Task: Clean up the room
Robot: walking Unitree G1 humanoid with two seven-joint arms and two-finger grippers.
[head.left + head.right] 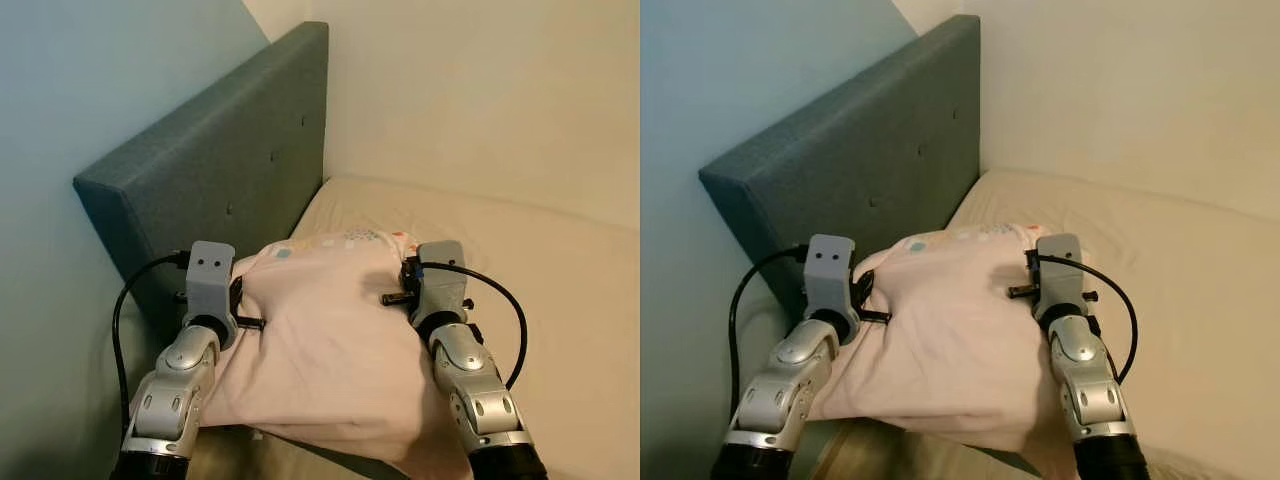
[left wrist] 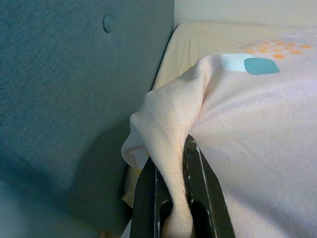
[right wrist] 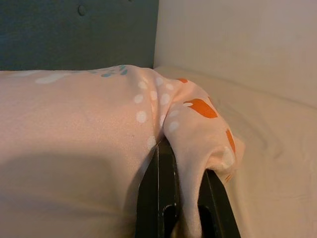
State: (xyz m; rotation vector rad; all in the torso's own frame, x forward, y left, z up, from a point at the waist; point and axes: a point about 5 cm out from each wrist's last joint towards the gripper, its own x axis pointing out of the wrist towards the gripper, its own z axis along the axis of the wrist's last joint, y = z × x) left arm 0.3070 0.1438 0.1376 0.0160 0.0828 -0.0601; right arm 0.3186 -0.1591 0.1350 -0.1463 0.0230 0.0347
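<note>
Above the bed [image 1: 560,270], the pink pillow [image 1: 325,335] lies left-to-right, each end clenched by left gripper [image 2: 171,198] and right gripper [image 3: 185,198].

I have both arms stretched forward, side by side, wrists level. My left gripper [image 2: 173,198] is pinched on a fold of the pillow [image 1: 330,340]; my right gripper [image 3: 181,193] is clamped likewise on its other edge.
</note>
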